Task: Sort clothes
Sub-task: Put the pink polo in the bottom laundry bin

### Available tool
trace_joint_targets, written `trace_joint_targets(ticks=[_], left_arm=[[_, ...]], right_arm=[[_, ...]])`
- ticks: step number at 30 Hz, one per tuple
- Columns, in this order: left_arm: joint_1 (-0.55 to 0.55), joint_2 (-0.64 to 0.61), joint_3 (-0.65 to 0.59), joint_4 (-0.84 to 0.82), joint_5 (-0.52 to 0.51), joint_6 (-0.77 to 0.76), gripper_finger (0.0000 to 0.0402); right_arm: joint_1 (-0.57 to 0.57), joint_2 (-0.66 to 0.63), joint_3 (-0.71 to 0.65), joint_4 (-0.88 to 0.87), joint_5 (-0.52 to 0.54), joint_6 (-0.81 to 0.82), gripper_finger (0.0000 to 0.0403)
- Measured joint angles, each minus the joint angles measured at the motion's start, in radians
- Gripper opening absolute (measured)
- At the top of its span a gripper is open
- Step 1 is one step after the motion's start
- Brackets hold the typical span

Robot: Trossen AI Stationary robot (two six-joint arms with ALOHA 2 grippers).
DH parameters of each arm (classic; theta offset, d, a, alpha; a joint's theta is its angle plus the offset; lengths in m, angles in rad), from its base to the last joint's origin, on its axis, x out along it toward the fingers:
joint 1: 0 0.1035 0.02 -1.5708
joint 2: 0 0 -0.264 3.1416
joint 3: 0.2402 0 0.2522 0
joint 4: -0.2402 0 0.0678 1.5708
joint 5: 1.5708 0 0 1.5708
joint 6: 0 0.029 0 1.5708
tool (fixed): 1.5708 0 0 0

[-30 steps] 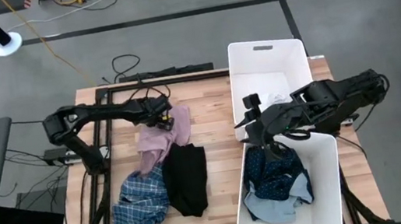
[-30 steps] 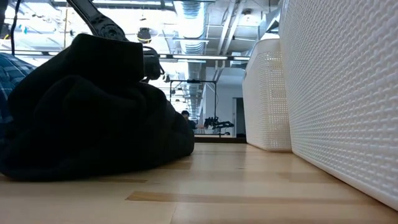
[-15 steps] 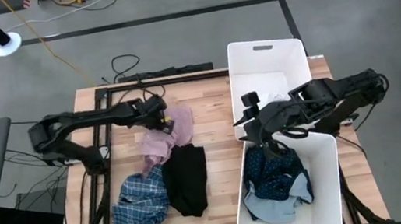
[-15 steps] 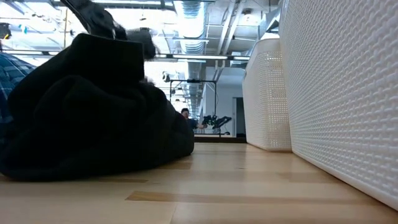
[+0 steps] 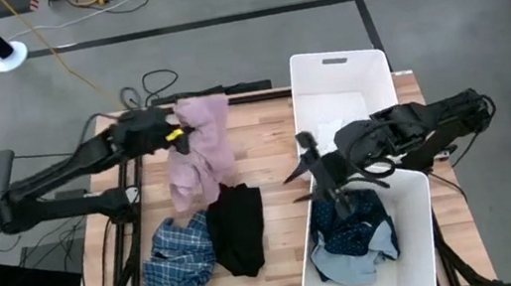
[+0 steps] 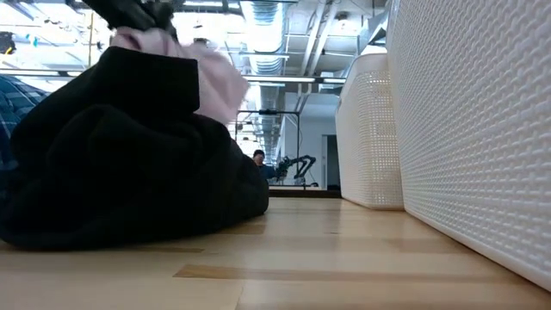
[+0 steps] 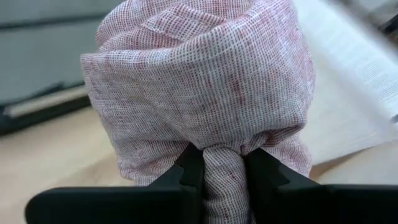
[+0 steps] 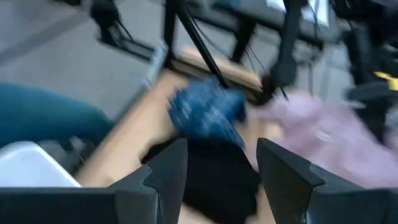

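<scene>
My left gripper (image 5: 174, 134) is raised over the table's far left part and is shut on the pink garment (image 5: 199, 151), which hangs below it. The pink garment also shows in the low view (image 6: 215, 77). The black garment (image 5: 237, 228) and the blue plaid shirt (image 5: 179, 257) lie bunched on the table nearer the front. The navy patterned garment (image 5: 347, 225) lies in the near white bin (image 5: 420, 240). My right gripper (image 5: 301, 162) is open and empty beside the bins' left walls, and its wrist view (image 8: 221, 180) looks toward the black garment (image 8: 211, 168). My left gripper pinches a gathered bunch of the pink garment (image 7: 221, 171) between its two fingers (image 7: 189, 168), several layers thick. The cloth bulges out beyond the fingertips. The rest hangs slack below the gripper, its lower end (image 5: 186, 195) near the black garment; whether it is clear of the table I cannot tell.
Two white bins stand at the table's right, the far one (image 5: 341, 76) holding small white pieces. In the low view their mesh walls (image 6: 482, 129) fill the right side. Bare wood lies between the clothes pile and the bins (image 5: 273, 161). Cables lie beyond the far edge.
My left gripper has risen and gone toward the table's far edge, now shut on the pink garment. The garment was heaped on the table and is now drawn up, hanging long below the gripper. My right gripper has shifted only slightly toward the table's left.
</scene>
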Motion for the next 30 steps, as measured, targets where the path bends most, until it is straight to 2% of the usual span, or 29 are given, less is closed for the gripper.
trace_joint_targets(ticks=[3,7,14,17,23,30], left_arm=[[-0.010,-0.076,0.001,0.042,-0.002,0.017,0.0056],[-0.046,-0.136,0.001,0.132,0.016,0.052,0.0056],[-0.133,-0.147,0.002,0.300,0.048,0.137,0.0056],[-0.171,-0.137,0.003,0.372,0.057,0.174,0.0056],[-0.256,-0.111,0.003,0.465,0.065,0.242,0.0056],[-0.379,-0.079,0.003,0.592,0.065,0.336,0.0056]], right_arm=[[-0.004,0.002,-0.058,0.126,-0.062,0.000,0.0207],[-0.026,0.017,-0.138,0.281,-0.072,0.008,0.0207],[-0.099,0.113,-0.197,0.488,-0.153,0.047,0.0228],[-0.128,0.162,-0.197,0.542,-0.190,0.065,0.0250],[-0.193,0.211,-0.198,0.617,-0.191,0.072,0.0288],[-0.298,0.213,-0.197,0.668,-0.190,0.110,0.0298]])
